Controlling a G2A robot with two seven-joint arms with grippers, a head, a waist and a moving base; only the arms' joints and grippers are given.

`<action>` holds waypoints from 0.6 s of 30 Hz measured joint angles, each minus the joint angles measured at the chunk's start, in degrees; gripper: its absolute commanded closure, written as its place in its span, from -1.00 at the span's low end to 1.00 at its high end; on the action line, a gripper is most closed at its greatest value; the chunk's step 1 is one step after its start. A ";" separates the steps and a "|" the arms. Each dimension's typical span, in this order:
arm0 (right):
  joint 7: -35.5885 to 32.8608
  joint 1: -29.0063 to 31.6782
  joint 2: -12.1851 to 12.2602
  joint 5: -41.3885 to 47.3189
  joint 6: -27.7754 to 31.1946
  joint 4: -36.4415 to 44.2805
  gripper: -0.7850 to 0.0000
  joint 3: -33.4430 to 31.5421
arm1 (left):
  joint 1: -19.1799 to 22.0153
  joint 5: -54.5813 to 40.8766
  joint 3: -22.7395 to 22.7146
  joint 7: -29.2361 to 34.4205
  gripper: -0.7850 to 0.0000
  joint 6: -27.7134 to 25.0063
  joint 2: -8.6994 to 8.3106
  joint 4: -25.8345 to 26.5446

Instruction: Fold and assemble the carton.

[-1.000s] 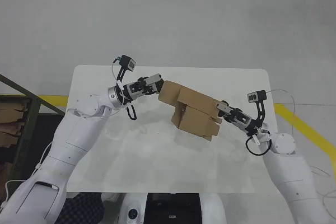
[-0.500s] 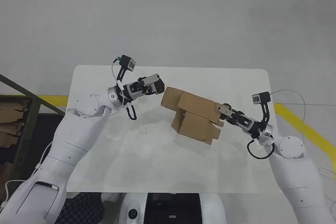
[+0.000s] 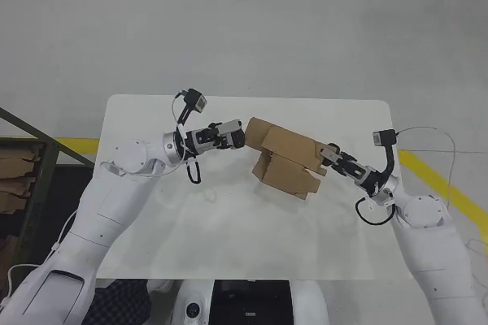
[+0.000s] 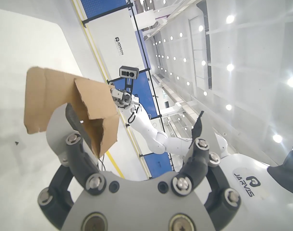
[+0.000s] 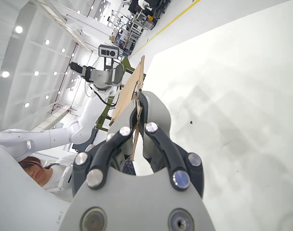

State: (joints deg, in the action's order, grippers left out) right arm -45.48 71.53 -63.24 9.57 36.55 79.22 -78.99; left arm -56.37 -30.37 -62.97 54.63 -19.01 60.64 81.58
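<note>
A brown carton [image 3: 286,158], partly folded with loose flaps, is held just above the middle of the white table [image 3: 187,236]. My right gripper [image 3: 329,154] is shut on a flap at the carton's right end; in the right wrist view the fingers [image 5: 146,106] pinch the cardboard edge [image 5: 130,87]. My left gripper [image 3: 238,136] is open at the carton's left end. In the left wrist view one finger [image 4: 73,117] shows in front of the carton [image 4: 55,94] while the other finger [image 4: 199,126] stands well apart from it.
A dark bin with cardboard pieces [image 3: 12,183] stands on the floor left of the table. Yellow floor tape [image 3: 439,187] runs past the right side. Bare table lies in front of and behind the carton.
The carton has shifted right and turned with the right gripper. The left gripper, which came off its left end, has followed and is beside that end again.
</note>
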 measured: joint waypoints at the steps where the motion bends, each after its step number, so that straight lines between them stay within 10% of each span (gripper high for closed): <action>1: 0.25 -0.14 0.02 -0.31 0.05 0.00 1.00 0.01 | -0.31 -0.11 0.05 0.73 -1.00 1.03 -0.04 0.45; 18: -0.83 -0.41 0.37 -0.16 -0.47 -0.11 1.00 1.09 | 2.06 1.32 4.49 0.98 -1.00 4.27 1.58 -2.40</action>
State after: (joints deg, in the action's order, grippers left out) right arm -46.31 71.12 -62.87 9.41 36.08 79.11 -77.90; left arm -54.31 -29.05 -58.48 55.62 -14.74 62.22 79.18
